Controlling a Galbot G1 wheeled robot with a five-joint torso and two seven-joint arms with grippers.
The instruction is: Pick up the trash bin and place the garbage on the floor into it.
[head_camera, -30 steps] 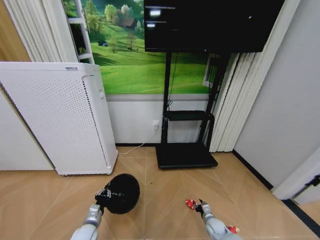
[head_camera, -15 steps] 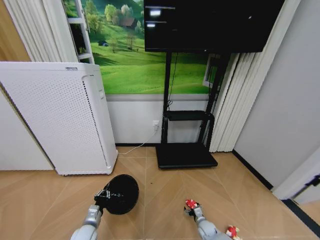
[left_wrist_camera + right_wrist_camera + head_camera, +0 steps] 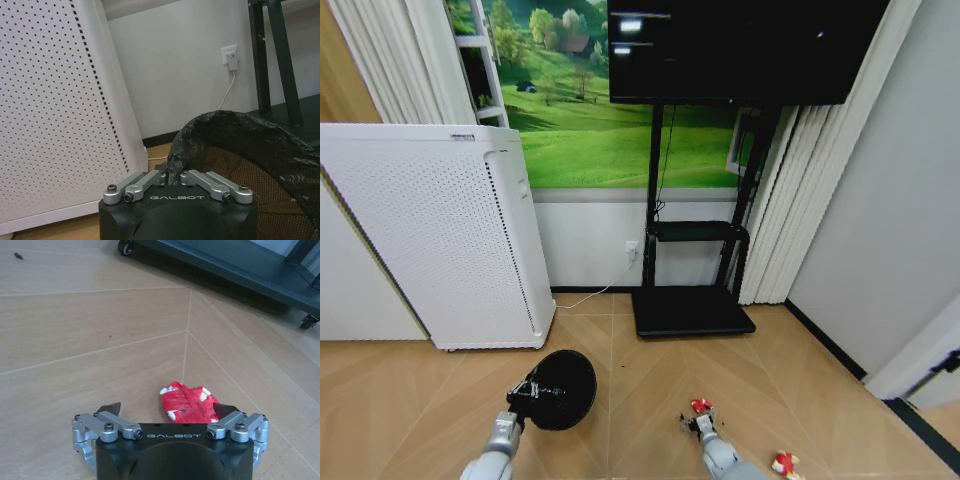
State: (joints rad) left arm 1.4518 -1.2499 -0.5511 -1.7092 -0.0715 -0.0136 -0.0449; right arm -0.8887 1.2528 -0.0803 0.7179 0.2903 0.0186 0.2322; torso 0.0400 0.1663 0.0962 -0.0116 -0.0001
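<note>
Mesh wall and black liner of the trash bin (image 3: 250, 165) appear in the left wrist view; the head view shows its dark round mouth at lower centre-left. Left gripper (image 3: 172, 176) is clamped on the liner rim. Right gripper (image 3: 167, 412) stands wide open over a red-and-white piece (image 3: 186, 402) on the floor (image 3: 100, 325). Second piece (image 3: 782, 463) lies lower right, partly cut off

Each hand, the left hand (image 3: 172, 176) and the right hand (image 3: 168, 409), has a black housing lettered GALBOT in white, silver screw-pinned finger links, and silver-grey forearms.
</note>
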